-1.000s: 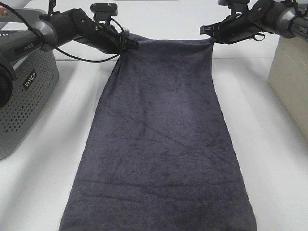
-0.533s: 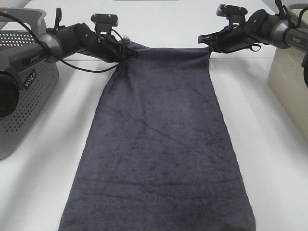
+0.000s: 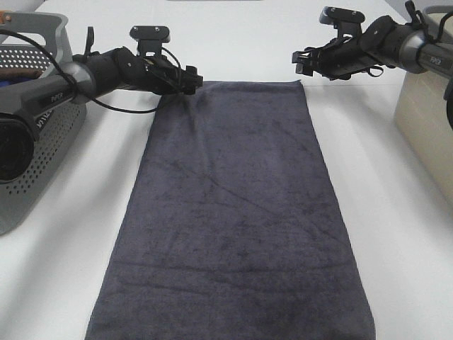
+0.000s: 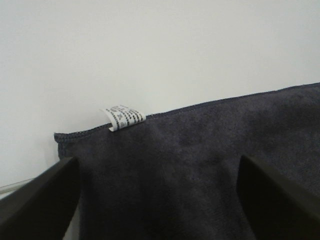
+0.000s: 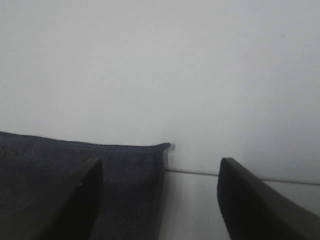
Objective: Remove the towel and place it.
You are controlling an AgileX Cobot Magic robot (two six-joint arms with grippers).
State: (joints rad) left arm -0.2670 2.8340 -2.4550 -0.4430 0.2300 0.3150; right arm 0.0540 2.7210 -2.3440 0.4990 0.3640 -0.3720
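Observation:
The dark charcoal towel [image 3: 241,212] lies flat and lengthwise on the white table [image 3: 396,234], its near end running out of the exterior view. My left gripper [image 3: 192,81] hovers at the far left corner, open and holding nothing. In the left wrist view the towel [image 4: 200,165] and its white tag [image 4: 124,118] show between the spread fingers of that gripper [image 4: 157,165]. My right gripper [image 3: 301,62] is open just above the far right corner. The right wrist view shows this corner of the towel [image 5: 40,170] below the open gripper [image 5: 160,167].
A grey perforated basket [image 3: 42,142] stands at the left edge under the left arm. A beige box [image 3: 428,120] stands at the right edge. Bare white table runs along both sides of the towel.
Both grippers have opened and let go of the towel's far corners. The raised far edge has dropped flat onto the table, and the arms have lowered slightly.

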